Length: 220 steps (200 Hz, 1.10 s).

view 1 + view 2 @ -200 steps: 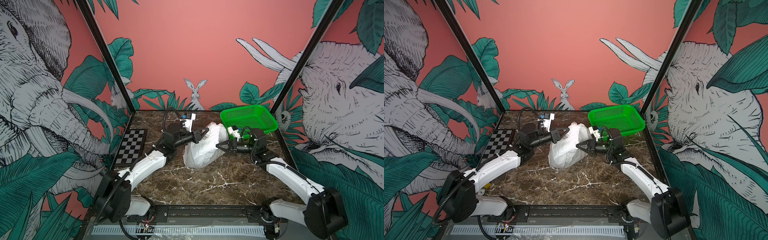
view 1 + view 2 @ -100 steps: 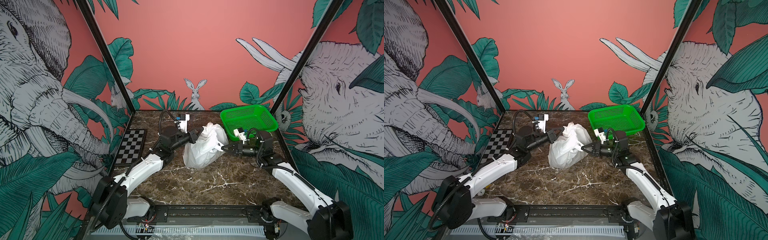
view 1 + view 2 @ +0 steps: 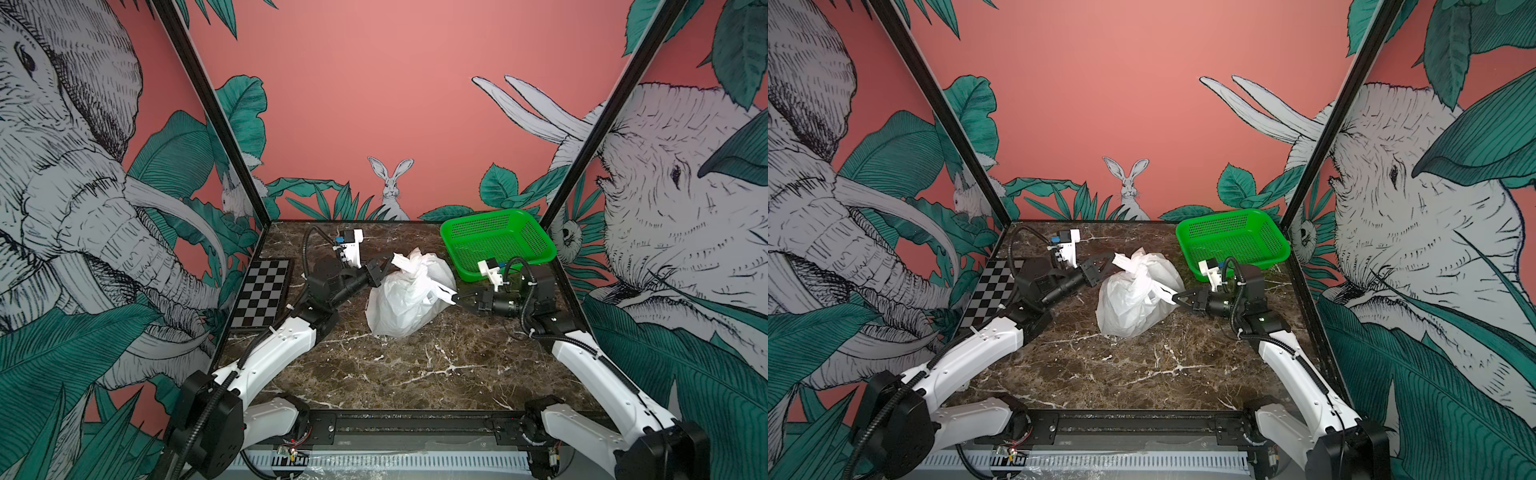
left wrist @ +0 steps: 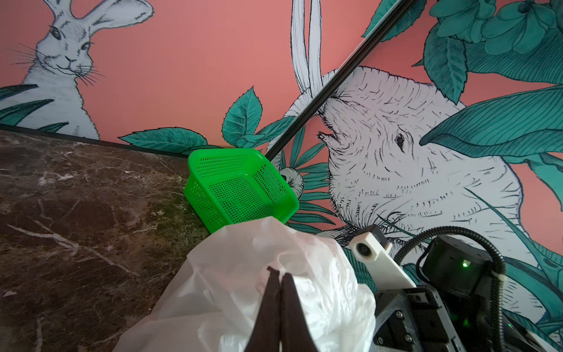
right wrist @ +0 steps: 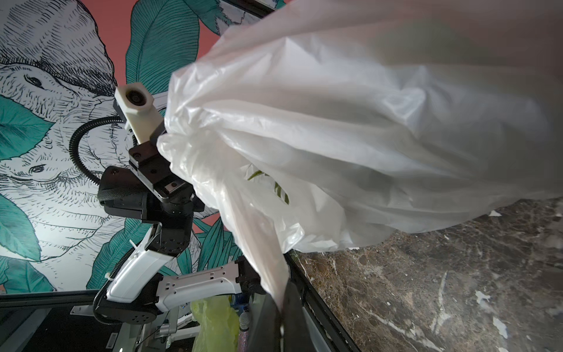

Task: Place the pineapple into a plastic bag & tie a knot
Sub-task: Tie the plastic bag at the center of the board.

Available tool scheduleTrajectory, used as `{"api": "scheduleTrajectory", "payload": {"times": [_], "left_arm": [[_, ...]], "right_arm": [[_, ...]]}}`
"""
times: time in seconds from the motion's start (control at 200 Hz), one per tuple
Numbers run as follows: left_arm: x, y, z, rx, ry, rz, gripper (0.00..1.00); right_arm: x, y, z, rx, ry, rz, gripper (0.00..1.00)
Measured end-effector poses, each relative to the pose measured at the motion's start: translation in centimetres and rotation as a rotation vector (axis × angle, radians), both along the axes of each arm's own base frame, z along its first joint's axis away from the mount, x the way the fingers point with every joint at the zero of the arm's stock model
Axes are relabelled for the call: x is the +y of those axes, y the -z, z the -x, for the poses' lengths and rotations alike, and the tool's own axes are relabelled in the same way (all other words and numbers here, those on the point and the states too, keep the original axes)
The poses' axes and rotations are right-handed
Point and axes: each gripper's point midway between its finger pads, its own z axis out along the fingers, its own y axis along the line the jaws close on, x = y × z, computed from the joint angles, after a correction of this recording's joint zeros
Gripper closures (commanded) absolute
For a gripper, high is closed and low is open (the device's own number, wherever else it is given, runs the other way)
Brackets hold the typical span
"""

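The white plastic bag stands on the marble table's middle, its top bunched into a knot. The pineapple is hidden inside; only green leaf tips show through the film in the right wrist view. My left gripper is shut on the handle end sticking out of the knot's left side. My right gripper is shut on the other handle end, a taut strip running from the knot.
A green mesh basket stands at the back right, just behind my right wrist. A checkerboard lies along the left wall. Bare marble stretches in front of the bag.
Both grippers have drawn apart with the handle ends, the left one to the left and the right one to the right. The bag's top has bunched tighter.
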Motion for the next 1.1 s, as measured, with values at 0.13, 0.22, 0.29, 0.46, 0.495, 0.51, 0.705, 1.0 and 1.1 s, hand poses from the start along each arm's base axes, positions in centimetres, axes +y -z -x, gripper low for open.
{"api": "scheduleTrajectory", "payload": {"times": [0.13, 0.22, 0.29, 0.46, 0.495, 0.51, 0.705, 1.0, 1.1], "left_arm": [[0.6, 0.0, 0.1, 0.006, -0.025, -0.011, 1.00], [0.8, 0.5, 0.1, 0.019, -0.034, -0.019, 1.00], [0.7, 0.8, 0.1, 0.026, -0.025, -0.027, 1.00], [-0.1, 1.0, -1.0, 0.044, 0.012, -0.036, 0.48], [-0.3, 1.2, -1.2, 0.050, 0.014, -0.036, 0.43], [-0.4, 1.4, -1.3, 0.050, 0.014, -0.041, 0.42], [-2.1, 3.0, -1.0, 0.086, 0.058, -0.059, 0.34], [-5.0, 3.9, -0.8, 0.095, 0.122, -0.065, 0.40], [-5.2, 4.0, -1.5, 0.092, 0.100, -0.061, 1.00]], "right_arm": [[-1.1, 0.6, 0.0, 0.009, 0.043, 0.020, 1.00], [-1.5, 0.8, -0.1, 0.010, 0.060, 0.025, 1.00], [-1.6, 0.9, -0.2, 0.014, 0.066, 0.026, 1.00], [-1.8, 1.6, -0.9, 0.043, 0.083, 0.031, 1.00], [-1.8, 1.8, -0.9, 0.051, 0.084, 0.032, 1.00], [-1.8, 1.9, -1.0, 0.054, 0.084, 0.033, 1.00], [-1.8, 2.3, -1.2, 0.072, 0.085, 0.035, 1.00], [-1.8, 2.3, -1.3, 0.074, 0.087, 0.032, 1.00], [-1.8, 2.4, -1.4, 0.080, 0.089, 0.034, 1.00]]}}
